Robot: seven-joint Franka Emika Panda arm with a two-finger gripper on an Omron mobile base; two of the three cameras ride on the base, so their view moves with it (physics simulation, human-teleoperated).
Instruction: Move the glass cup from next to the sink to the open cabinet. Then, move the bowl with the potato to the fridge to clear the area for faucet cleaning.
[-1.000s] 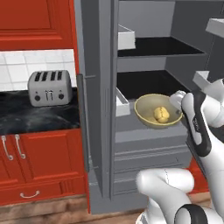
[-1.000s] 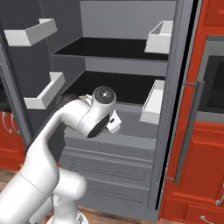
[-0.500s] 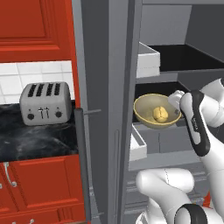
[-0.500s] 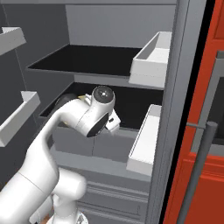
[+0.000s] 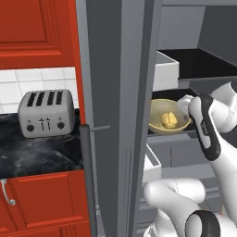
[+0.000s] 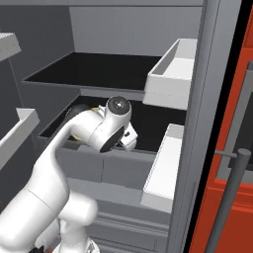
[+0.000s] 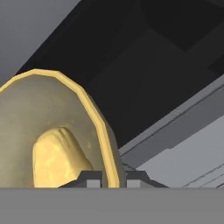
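Note:
My gripper (image 7: 113,178) is shut on the rim of the olive-yellow bowl (image 7: 26,113), with one fingertip on each side of the rim. The pale-yellow potato (image 7: 57,155) lies inside the bowl. In the left base view the bowl (image 5: 159,127) with the potato (image 5: 169,119) hangs at the front of a dark shelf inside the open grey fridge (image 5: 115,92), and the gripper (image 5: 184,105) holds its right edge. In the right base view my arm covers most of the bowl. The glass cup, sink, faucet and open cabinet are out of view.
White door racks (image 6: 170,74) (image 6: 160,173) line the right side of the fridge. Another dark shelf (image 6: 99,69) lies above the bowl. A silver toaster (image 5: 46,113) stands on the black counter (image 5: 37,155) to the left, among red cabinets (image 5: 37,28).
The whole picture has shifted and grown: the base has driven closer to the fridge. The bowl stays in the gripper's hold, now nearer the dark shelf.

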